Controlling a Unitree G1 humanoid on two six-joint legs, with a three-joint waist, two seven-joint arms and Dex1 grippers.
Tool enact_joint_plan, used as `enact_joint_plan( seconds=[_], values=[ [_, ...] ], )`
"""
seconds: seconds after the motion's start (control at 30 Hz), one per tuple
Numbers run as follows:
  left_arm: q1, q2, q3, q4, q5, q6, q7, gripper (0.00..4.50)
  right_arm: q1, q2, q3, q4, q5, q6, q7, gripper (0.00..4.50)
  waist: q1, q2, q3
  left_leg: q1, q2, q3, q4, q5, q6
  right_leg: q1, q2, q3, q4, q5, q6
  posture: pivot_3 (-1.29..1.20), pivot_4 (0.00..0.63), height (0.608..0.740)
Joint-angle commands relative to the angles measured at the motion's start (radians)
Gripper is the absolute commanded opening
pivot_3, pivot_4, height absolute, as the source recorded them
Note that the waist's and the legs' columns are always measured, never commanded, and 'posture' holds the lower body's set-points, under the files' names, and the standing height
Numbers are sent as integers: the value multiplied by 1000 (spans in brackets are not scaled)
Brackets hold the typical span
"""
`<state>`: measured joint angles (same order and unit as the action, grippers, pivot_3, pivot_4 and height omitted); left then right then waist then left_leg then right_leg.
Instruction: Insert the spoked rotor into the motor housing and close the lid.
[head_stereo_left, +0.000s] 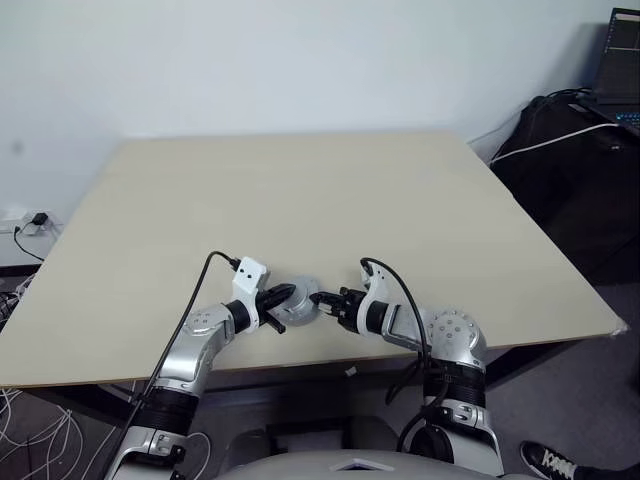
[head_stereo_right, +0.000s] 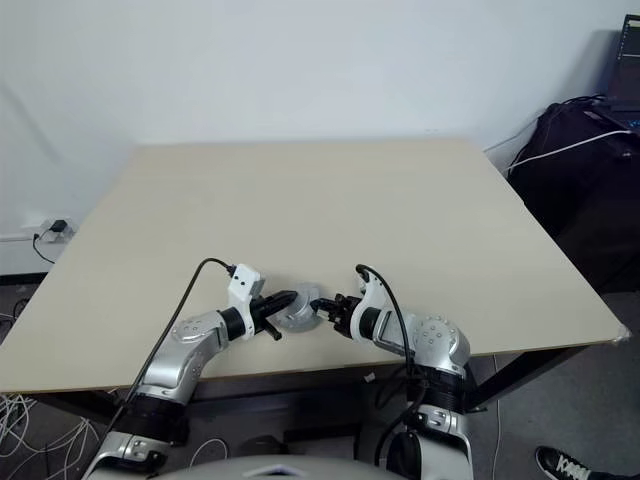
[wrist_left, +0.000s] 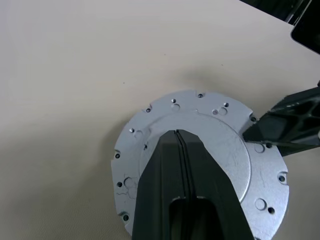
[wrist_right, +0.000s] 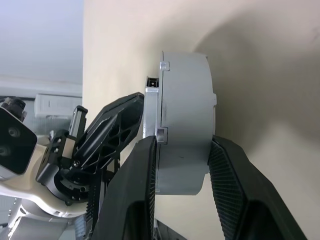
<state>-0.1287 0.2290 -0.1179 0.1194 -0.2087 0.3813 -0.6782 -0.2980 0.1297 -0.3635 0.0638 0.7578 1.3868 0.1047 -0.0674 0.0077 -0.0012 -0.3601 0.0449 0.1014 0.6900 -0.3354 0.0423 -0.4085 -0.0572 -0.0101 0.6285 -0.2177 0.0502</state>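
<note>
We clamp right claw on closed motor housing, lid on top. Left claw, fingers together, presses lid. Housing sits between 2 claws above counter. Push flat, stay centered.

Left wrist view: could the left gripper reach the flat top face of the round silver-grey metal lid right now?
Probably yes: the left gripper, shut, already lies on the round silver-grey metal lid, and the right gripper grips it only at the rim.
</note>
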Motion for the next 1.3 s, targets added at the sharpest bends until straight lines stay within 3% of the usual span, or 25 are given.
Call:
enact_joint_plan(
  seconds=[0.03, 0.23, 0.43, 0.7, 1.07, 1.17, 1.3],
  values=[
    [12, -7, -40, 42, 10, 26, -7, 0, -1, 85, 41, -38, 71, 28, 43, 1218, 0, 0, 0, 0, 0, 0, 0, 0, 0, 0, 0, 0, 0, 0, 0, 0, 0, 740],
    [21, -24, -24, 1, -12, 16, 2, 0, -2, 96, 29, -38, 73, 10, 37, 1218, 0, 0, 0, 0, 0, 0, 0, 0, 0, 0, 0, 0, 0, 0, 0, 0, 0, 740],
    [79, -117, 100, -230, -191, -1, 44, 0, -4, 102, -6, -27, 84, -36, 25, 1218, 1, -1, 2, -4, 0, 0, 0, 0, 0, -4, 0, 0, 0, 0, 0, 0, 0, 740],
    [247, -124, 153, -438, -334, 16, 64, 0, -9, 88, -20, -10, 92, -57, 20, 1218, 4, 1, 3, -7, -1, 0, 0, -1, 1, -6, -1, 0, -2, 0, 0, 0, 0, 740],
    [445, -212, 253, -428, -586, 162, 189, 0, -52, 98, -46, -25, 139, -80, 8, 1218, 5, 1, 5, -7, -1, 0, 0, -1, 2, -6, -2, -1, -2, 0, 1, 0, 0, 740],
    [464, -236, 290, -418, -704, 210, 188, 558, -59, 100, -48, -37, 162, -82, -3, 1218, 3, 2, 5, -7, -1, 0, 0, -1, 2, -6, -2, -1, -2, 0, 0, 0, 0, 740],
    [487, -264, 321, -416, -809, 239, 205, 1827, -67, 105, -45, -60, 199, -83, -21, 1218, 2, 1, 5, -7, -1, 0, 0, -1, 2, -6, -2, -1, -2, 0, 0, 0, 0, 740]
  ],
)
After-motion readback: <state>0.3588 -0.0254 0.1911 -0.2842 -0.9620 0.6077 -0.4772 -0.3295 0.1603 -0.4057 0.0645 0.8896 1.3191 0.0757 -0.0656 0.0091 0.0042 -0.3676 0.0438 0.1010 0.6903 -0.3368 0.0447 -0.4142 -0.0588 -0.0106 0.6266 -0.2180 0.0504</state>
